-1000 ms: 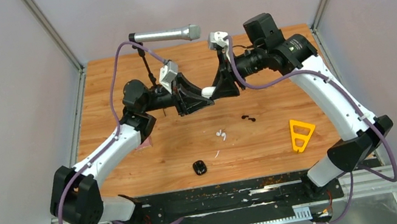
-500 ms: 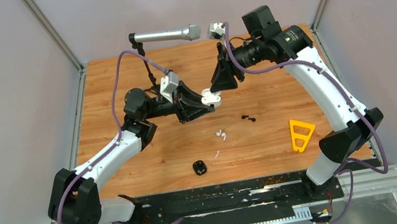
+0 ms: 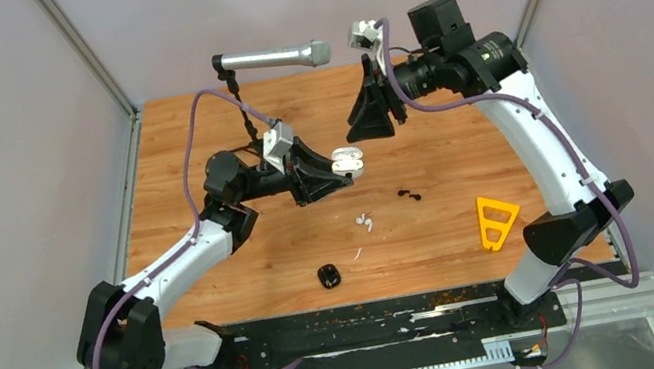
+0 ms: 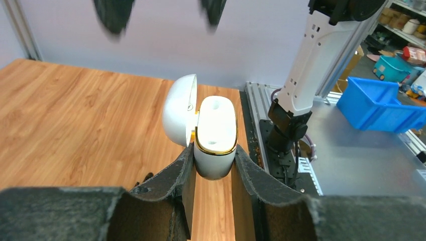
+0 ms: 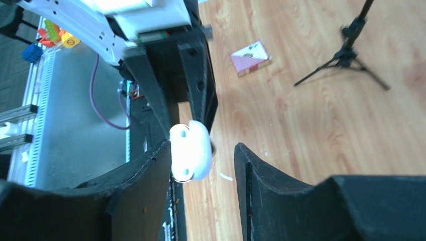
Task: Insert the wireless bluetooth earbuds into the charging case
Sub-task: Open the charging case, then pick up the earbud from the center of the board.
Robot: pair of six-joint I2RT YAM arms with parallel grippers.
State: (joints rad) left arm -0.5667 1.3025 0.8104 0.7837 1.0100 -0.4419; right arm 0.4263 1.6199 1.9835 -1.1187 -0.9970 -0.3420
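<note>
My left gripper [image 3: 340,165] is shut on the white charging case [image 3: 347,158] and holds it above the table. In the left wrist view [image 4: 213,161] the case [image 4: 216,131] has a gold rim and two empty wells, and its lid [image 4: 179,115] hangs open to the left. My right gripper [image 3: 364,127] is open and empty, raised behind and to the right of the case. The case shows between its fingers from afar [image 5: 190,150]. The white earbuds [image 3: 365,222] and the black earbuds [image 3: 409,194] lie on the table. A black case [image 3: 328,276] lies near the front.
A microphone [image 3: 270,57] stands on a tripod at the back. A yellow triangle [image 3: 497,218] lies front right. A red card box [image 5: 249,57] lies under the left arm. A small white bit [image 3: 356,253] lies by the black case.
My right gripper has let go of the white case and pulled up and back to the right. The case's lid now stands open. My left gripper still holds the case.
</note>
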